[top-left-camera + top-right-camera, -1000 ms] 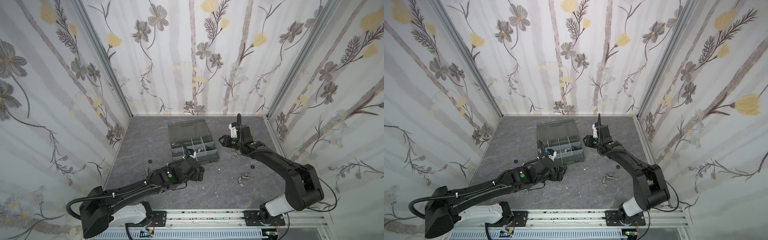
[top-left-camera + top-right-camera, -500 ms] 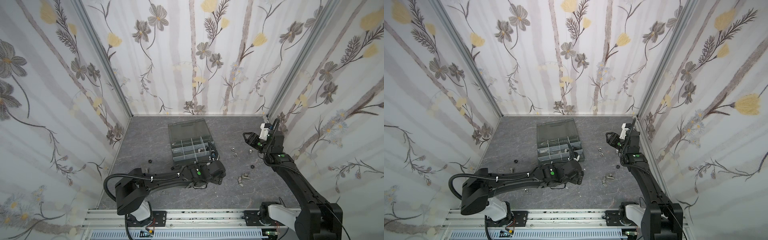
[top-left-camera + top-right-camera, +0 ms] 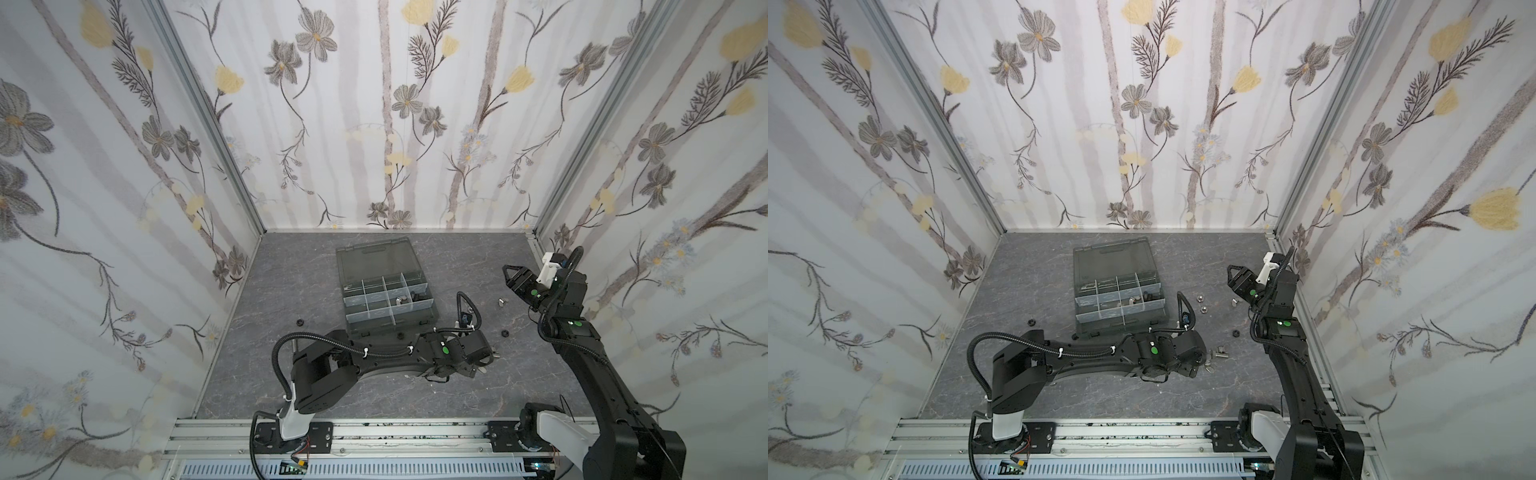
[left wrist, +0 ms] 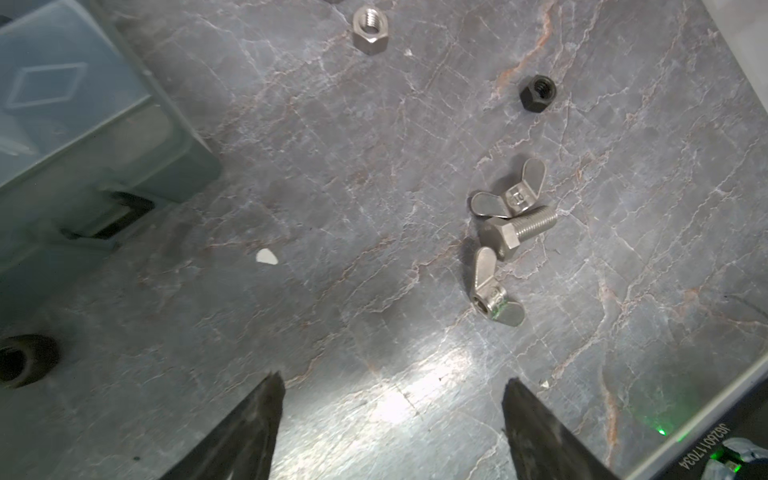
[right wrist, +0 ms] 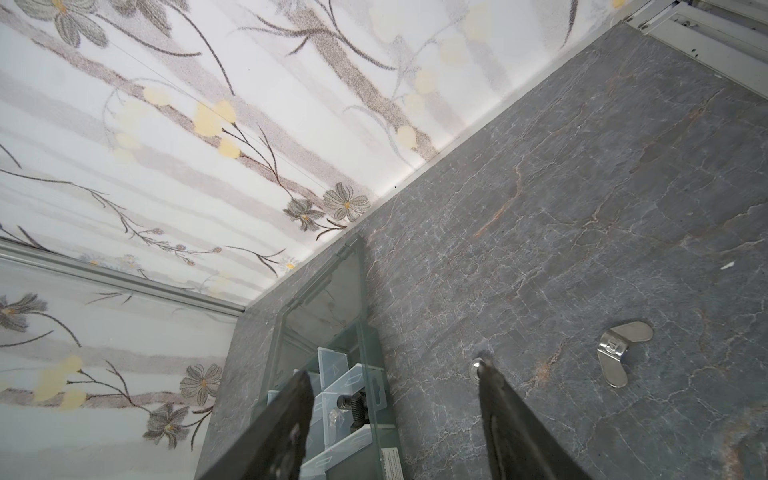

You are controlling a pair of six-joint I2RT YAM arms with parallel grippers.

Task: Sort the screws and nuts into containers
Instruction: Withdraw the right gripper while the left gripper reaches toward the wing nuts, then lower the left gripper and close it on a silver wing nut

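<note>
Screws and nuts right off the nose of the left tool. Its jaws are flung wide with nothing between them, hanging low over the counter. Just ahead of the fingertips, off toward one finger, there's a silver hex bolt on its side. A wing nut rests against its shank, and a second wing nut touches its head. Farther out sits a black hex nut alone, then a silver hex nut beyond that. Off the other finger is another black nut, blurred at the frame's edge, and the corner of the grey organizer box. In both top views that box sits mid-counter, lid folded flat behind it, and the left tool lies just past its front right corner.

Over to the right tool: jaws well apart, gripping nothing, near the right wall and aimed toward the box. A small silver nut peeks out at one fingertip, partly hidden; whether they touch, can't tell. A lone wing nut lies near, outside the jaws. Past the other finger are the box cells, a black screw lying in one.
</note>
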